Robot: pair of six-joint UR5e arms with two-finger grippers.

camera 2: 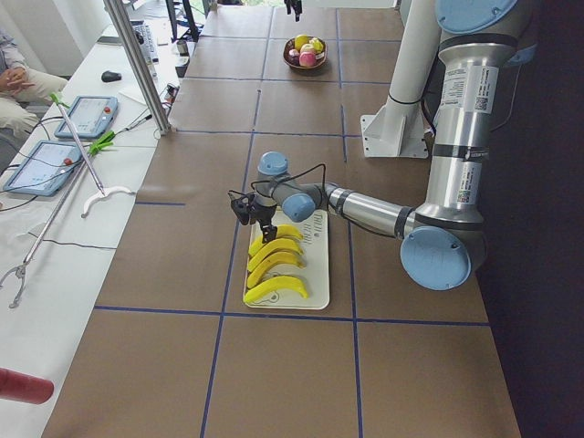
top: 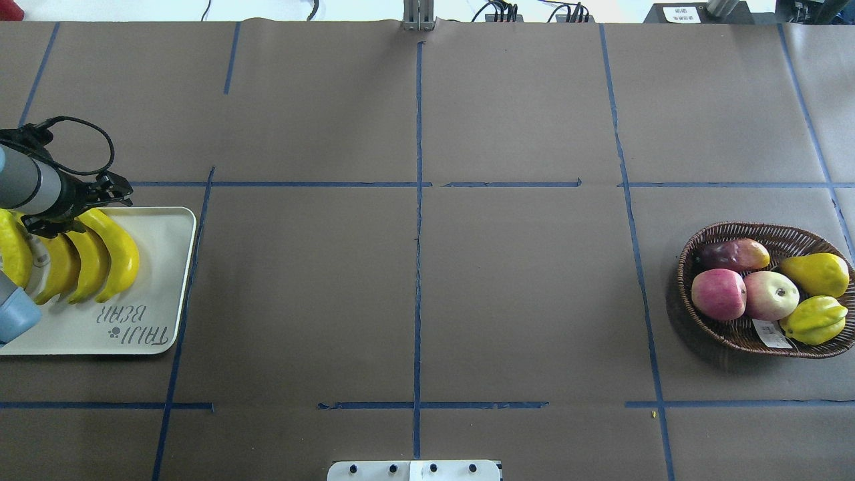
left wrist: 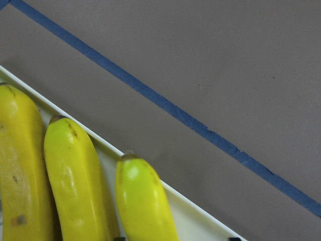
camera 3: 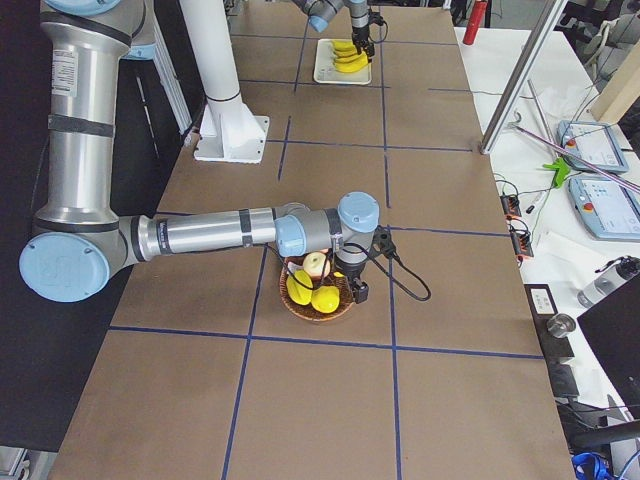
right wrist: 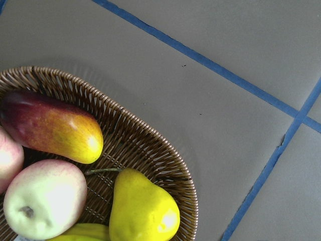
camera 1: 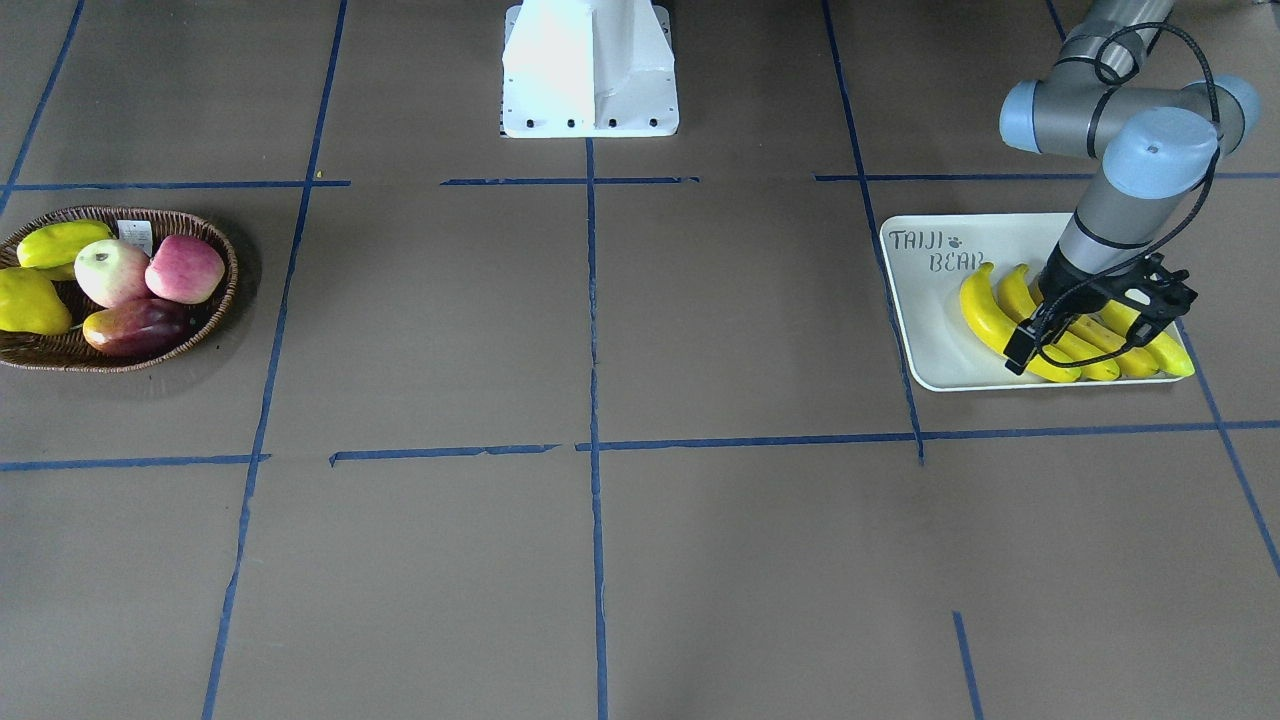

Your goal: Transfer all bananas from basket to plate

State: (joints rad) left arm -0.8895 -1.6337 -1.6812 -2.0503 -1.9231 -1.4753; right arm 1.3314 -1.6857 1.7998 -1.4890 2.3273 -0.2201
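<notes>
Four yellow bananas lie side by side on the off-white "TAIJI BEAR" plate, also seen from overhead. My left gripper hovers just above their far ends, open and empty. The left wrist view shows three banana tips at the plate rim. The wicker basket holds no bananas. My right gripper shows only in the exterior left and right views, over the basket; I cannot tell whether it is open or shut.
The basket holds two apples, a red-yellow mango and two yellow-green fruits. The robot's white base stands at the table's near edge. Blue tape lines cross the brown table.
</notes>
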